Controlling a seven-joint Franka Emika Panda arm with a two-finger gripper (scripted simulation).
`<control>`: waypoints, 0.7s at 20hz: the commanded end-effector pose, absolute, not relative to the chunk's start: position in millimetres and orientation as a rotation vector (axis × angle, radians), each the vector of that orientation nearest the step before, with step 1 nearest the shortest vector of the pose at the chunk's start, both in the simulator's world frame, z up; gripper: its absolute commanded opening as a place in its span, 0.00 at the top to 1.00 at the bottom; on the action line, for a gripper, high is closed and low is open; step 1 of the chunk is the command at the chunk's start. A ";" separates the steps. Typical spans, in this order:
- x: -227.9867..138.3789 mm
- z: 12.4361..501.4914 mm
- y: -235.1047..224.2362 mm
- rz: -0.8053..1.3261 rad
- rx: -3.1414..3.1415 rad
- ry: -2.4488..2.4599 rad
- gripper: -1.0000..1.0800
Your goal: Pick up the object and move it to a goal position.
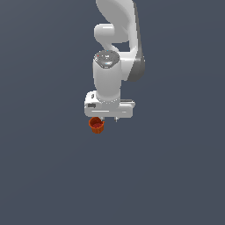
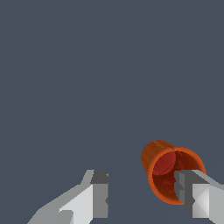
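Gripper (image 2: 142,194) spread wide; the 2 fingers (image 2: 99,194) stand well apart, nothing pinched between them. Orange-red cup (image 2: 164,168) is upright, dark red inside facing the wrist camera. 1 finger overlaps its rim; contact cannot be judged. Exterior view: cup (image 1: 96,125) sits just under the gripper (image 1: 109,118), toward that view's left, against a plain grey background (image 1: 52,176).

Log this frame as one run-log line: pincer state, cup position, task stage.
pincer: open | cup: at one finger, not between both, mouth toward wrist camera | contact: cannot tell | stage: not yet gripped | goal: not visible
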State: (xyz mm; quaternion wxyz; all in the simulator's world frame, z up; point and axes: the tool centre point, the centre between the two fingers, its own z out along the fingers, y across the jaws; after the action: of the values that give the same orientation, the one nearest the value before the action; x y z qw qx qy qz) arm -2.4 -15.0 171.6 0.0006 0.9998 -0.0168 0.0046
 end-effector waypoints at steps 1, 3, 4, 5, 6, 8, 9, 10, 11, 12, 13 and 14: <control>-2.6 171.1 -15.1 0.016 3.140 -0.056 0.38; -3.2 169.8 -16.5 0.021 3.140 -0.066 0.38; -3.6 168.9 -17.5 0.025 3.140 -0.073 0.38; -4.1 167.9 -18.6 0.030 3.139 -0.082 0.38; -4.8 166.5 -19.9 0.035 3.139 -0.092 0.38; -6.3 163.4 -23.1 0.047 3.138 -0.116 0.38; -7.3 161.5 -25.0 0.055 3.137 -0.130 0.38; -8.4 159.5 -27.2 0.063 3.136 -0.146 0.38; -9.7 157.4 -29.5 0.072 3.135 -0.164 0.38; -11.1 155.0 -32.1 0.082 3.133 -0.183 0.38; -12.7 152.5 -34.8 0.093 3.132 -0.204 0.38; -14.4 149.9 -37.8 0.104 3.129 -0.226 0.38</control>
State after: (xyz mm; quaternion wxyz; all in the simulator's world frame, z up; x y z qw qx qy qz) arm -11.9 -33.5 153.7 0.0009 0.9977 -0.0619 0.0283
